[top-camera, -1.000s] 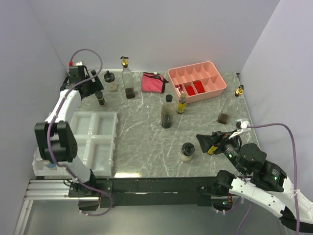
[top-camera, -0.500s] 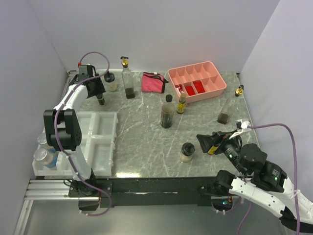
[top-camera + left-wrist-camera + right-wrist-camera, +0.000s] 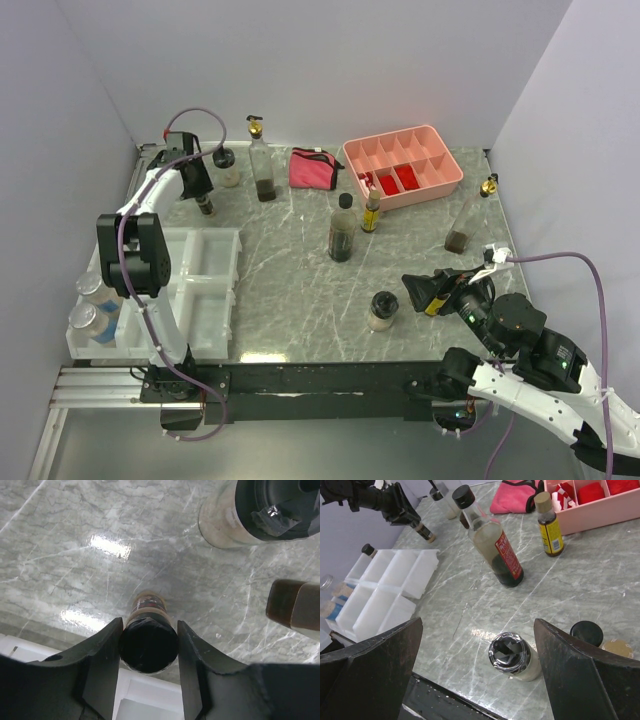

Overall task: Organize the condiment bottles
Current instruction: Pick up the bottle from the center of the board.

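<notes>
Item: small black-cap bottle (image 3: 148, 606), upright, far-left of table, near white tray (image 3: 236, 270). L gripper (image 3: 149, 626) narrowed onto its cap, touching both sides; R gripper (image 3: 477, 630) wide, empty. You'd best firm the grip, then lift straight up, clear of pale jar (image 3: 225, 525).

In my left wrist view the small black-capped glass bottle (image 3: 148, 645) pinched in my left pincer (image 3: 149, 627) shows only its cap and a sliver of label; the rest is hidden beneath. The cream jar with a black top (image 3: 225, 520) runs off the upper edge, a brown bottle (image 3: 292, 610) off the right. From my right wrist, a black-lidded jar (image 3: 586, 632) sits half behind a finger (image 3: 585, 680) of my right pincer (image 3: 477, 630).
</notes>
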Tool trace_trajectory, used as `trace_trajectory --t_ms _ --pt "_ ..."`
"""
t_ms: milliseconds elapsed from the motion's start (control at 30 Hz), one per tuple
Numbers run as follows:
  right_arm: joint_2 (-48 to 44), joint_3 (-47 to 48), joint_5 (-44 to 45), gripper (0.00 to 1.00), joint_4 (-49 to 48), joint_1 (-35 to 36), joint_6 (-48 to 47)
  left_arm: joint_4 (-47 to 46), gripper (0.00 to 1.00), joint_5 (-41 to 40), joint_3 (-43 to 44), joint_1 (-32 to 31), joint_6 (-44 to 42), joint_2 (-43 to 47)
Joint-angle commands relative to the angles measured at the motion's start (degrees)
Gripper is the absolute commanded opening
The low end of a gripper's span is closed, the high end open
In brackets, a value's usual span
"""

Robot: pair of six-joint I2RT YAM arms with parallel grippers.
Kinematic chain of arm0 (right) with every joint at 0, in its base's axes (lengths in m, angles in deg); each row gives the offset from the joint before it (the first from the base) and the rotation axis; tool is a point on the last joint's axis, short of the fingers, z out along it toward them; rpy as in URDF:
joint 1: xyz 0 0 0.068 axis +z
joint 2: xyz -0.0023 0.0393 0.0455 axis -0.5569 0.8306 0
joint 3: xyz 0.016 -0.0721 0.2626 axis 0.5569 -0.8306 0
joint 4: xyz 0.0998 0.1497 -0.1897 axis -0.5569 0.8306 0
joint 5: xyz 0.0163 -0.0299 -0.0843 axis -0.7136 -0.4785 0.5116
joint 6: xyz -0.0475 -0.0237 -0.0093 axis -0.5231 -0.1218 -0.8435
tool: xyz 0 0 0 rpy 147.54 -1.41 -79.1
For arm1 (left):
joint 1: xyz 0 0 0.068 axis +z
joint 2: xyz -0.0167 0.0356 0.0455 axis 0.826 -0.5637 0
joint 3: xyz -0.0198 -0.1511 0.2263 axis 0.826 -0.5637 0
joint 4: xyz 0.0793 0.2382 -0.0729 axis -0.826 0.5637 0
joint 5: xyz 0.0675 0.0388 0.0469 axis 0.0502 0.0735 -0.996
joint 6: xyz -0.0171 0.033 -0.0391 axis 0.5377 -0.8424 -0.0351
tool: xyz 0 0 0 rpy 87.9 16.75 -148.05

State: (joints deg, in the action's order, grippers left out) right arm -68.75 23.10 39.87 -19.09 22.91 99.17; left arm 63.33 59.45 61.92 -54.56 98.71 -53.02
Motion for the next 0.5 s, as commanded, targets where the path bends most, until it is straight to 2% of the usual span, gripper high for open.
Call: trace_trajectory --t_ms 0,33,167,333,467 --pt "-0.4 0.7 1.2 1.00 -1.5 0.0 -0.3 3.0 0.05 -3.2 2.3 -0.2 2.1 2.2" --pt "-0.4 0.7 1.4 1.00 -1.5 0.1 -0.3 4.8 0.01 -4.6 3.0 -0.2 3.8 2.6" --pt "-0.4 1.0 1.5 1.00 -1.1 0.1 -0.5 10.3 0.01 -11.8 5.5 -0.2 9.5 4.9" --pt "-0.6 0.7 1.7 1.00 -0.8 0.0 -0.4 18.7 0.01 -21.8 8.7 -0.2 21.4 8.9" --pt "-0.7 0.5 1.3 1.00 -1.1 0.0 -0.5 21.5 0.01 -23.3 6.2 0.3 25.0 14.3"
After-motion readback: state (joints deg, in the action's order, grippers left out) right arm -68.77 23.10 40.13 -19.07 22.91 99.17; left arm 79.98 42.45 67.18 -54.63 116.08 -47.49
